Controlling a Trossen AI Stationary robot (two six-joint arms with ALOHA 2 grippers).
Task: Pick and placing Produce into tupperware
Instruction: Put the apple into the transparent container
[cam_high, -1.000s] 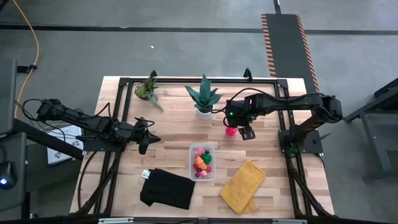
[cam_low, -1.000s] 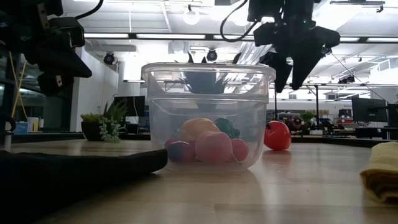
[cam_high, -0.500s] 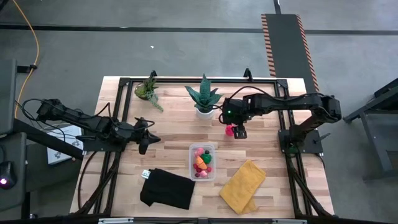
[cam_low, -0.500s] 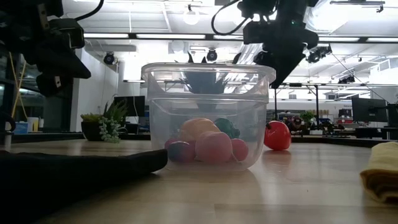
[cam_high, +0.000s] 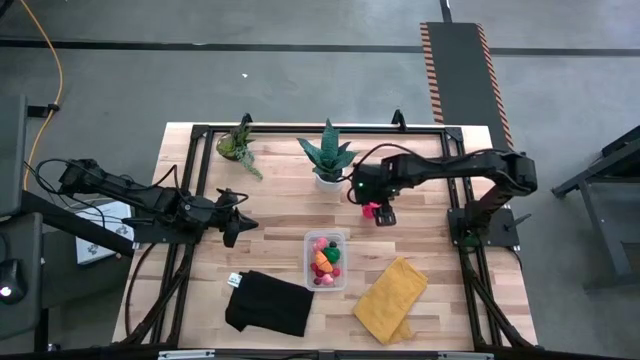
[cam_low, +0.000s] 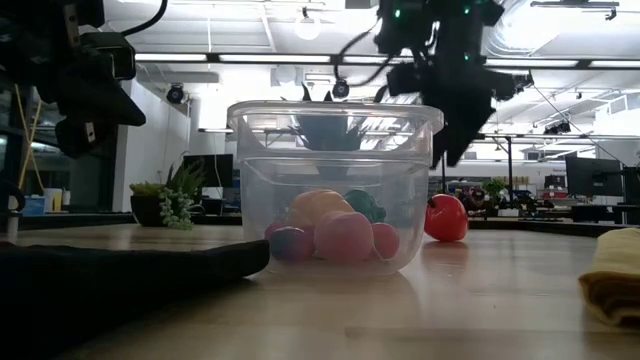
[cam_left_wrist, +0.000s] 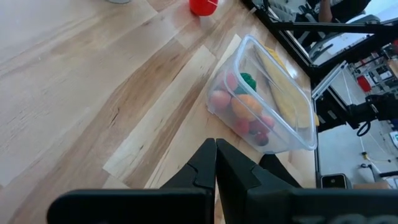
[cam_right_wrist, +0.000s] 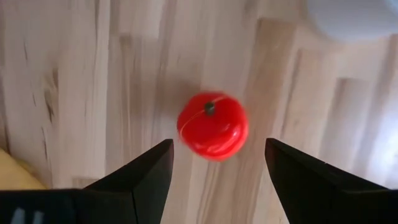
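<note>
The clear tupperware (cam_low: 335, 190) sits mid-counter (cam_low: 420, 310) with pink, orange and green produce (cam_low: 335, 232) heaped inside. A red piece (cam_low: 446, 218) lies on the wood beyond it, the right gripper (cam_low: 455, 125) hanging above, fingers spread.

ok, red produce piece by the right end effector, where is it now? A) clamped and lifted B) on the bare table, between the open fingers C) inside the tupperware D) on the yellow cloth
B: in the right wrist view the red produce piece lies on the wood with the right end effector open above it, its fingers clear of it on either side; the tupperware is apart.
</note>
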